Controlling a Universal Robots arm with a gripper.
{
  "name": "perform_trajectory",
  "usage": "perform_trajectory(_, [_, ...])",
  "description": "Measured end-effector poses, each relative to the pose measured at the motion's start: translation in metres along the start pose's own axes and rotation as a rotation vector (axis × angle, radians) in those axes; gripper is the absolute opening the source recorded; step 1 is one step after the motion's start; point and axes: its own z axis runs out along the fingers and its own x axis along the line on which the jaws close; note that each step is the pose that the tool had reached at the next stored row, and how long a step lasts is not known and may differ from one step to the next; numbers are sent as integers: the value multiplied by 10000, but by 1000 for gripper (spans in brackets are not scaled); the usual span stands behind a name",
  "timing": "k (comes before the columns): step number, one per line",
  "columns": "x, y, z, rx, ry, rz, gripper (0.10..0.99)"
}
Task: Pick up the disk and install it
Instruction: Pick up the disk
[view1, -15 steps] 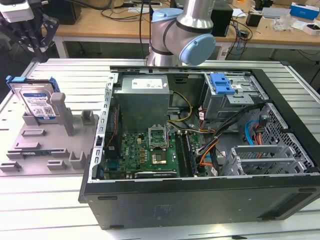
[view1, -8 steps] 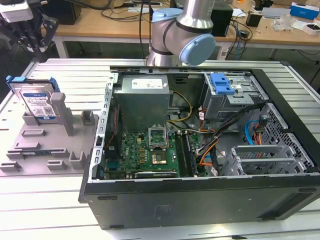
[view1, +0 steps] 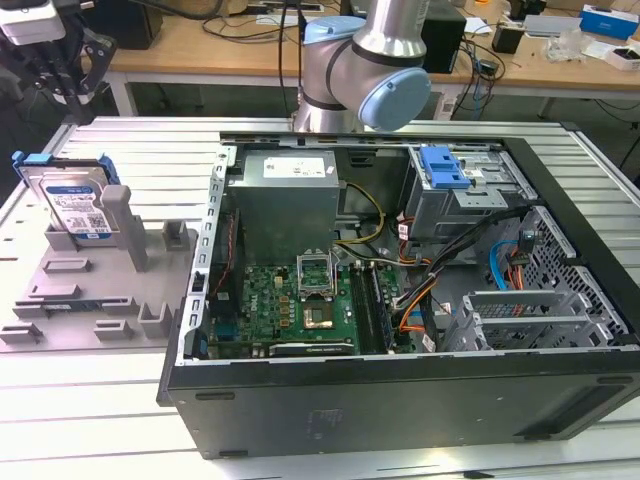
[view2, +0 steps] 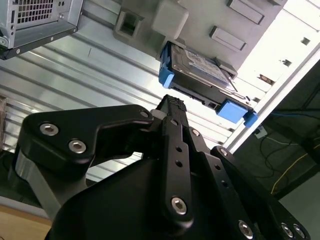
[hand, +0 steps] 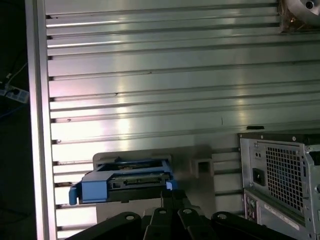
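- Disk (view1: 72, 205), the flat silver hard drive with a white-and-blue label and a blue plastic carrier rail, stands on edge in the grey plastic fixture (view1: 100, 275). That puts it at nine o'clock from the case in the exterior view.
- It tilts back there, label facing out, beside a grey upright post (view1: 118, 218) of the fixture.
- The black two-finger gripper (view2: 172, 105) hangs at about twelve o'clock from the disk in the exterior view, apart from it and not touching.
- Its jaws look drawn narrow, fingertips close together, with nothing between them.
- Both wrist views look past the fingertips at the disk (view2: 200, 70) (hand: 127, 181), blue end tabs showing.
- The open black computer case (view1: 400, 405) lies on the ribbed aluminium table (view1: 130, 150), motherboard exposed.
- At one o'clock inside the case, a blue plastic latch (view1: 443, 165) sits atop the grey metal drive cage (view1: 470, 205).
- The silver-and-blue robot arm (view1: 370, 60) stands at twelve o'clock behind the case.
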Motion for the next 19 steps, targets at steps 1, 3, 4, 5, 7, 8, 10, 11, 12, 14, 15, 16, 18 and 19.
perform_trajectory(1, [0,1,1,-4,9,-214,106])
perform_trajectory(3, [0,0,11,-27,63,-1188,106])
perform_trajectory(4, [0,0,16,-41,125,-1753,106])
perform_trajectory(5, [0,0,17,-52,192,-2245,106])
perform_trajectory(7, [0,0,17,-67,275,-2923,106])
perform_trajectory(8, [0,0,17,-74,315,-3277,114])
perform_trajectory(10, [0,0,17,-87,381,-3906,235])
perform_trajectory(11, [0,0,17,-91,397,-4075,235])
perform_trajectory(12, [0,0,17,-94,415,-4265,298])
perform_trajectory(14, [0,0,17,-101,449,-4667,357])
perform_trajectory(15, [0,-1,17,-105,467,-4947,416])
perform_trajectory(16, [0,0,17,-108,477,-5155,482])
perform_trajectory(18, [0,0,18,-113,498,-5596,482])
perform_trajectory(19, [0,0,18,-115,507,-5787,482])
